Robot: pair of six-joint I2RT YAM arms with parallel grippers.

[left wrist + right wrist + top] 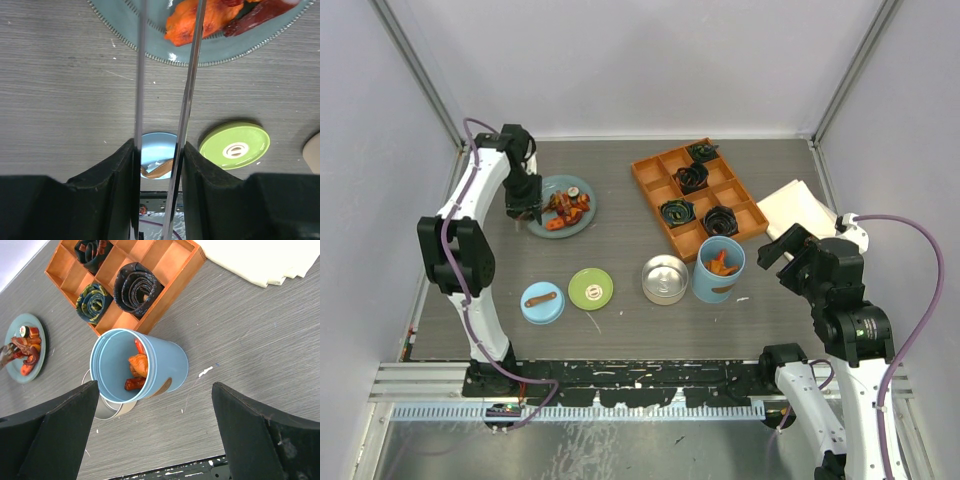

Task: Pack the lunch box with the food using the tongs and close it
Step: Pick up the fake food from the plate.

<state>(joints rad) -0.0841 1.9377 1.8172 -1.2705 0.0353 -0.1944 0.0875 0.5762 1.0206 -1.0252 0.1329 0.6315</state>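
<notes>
The step in hand looked like another pick-up from the plate. The left gripper (pixel 159 150) hung over the near rim of the teal plate (pixel 536 226), its fingers drawn partway in and pressed against both arms of the grey tongs (pixel 188 100), which it held between them. In the left wrist view the two arms ran out over the plate with a gap between them and an orange chunk (pixel 200 20) lying there; the tips were cut off by the picture's edge, so whether they touched it could not be told. More of the food (pixel 566 207) lay on the plate, and a few pieces (pixel 136 367) sat in the light-blue cylinder (pixel 718 270), which stood open just beside the steel tin (pixel 665 278); no food could be made out in the tin. The green lid (pixel 591 288) and the blue lid (pixel 542 302) lay on the table, apart from both containers. The right gripper (pixel 160 410) stood wide open with nothing in it, near the cylinder. By my reading, the next move called for a firmer squeeze to pinch a chunk, a lift clear of the rim, and a carry across to the containers; closing was not yet near.
</notes>
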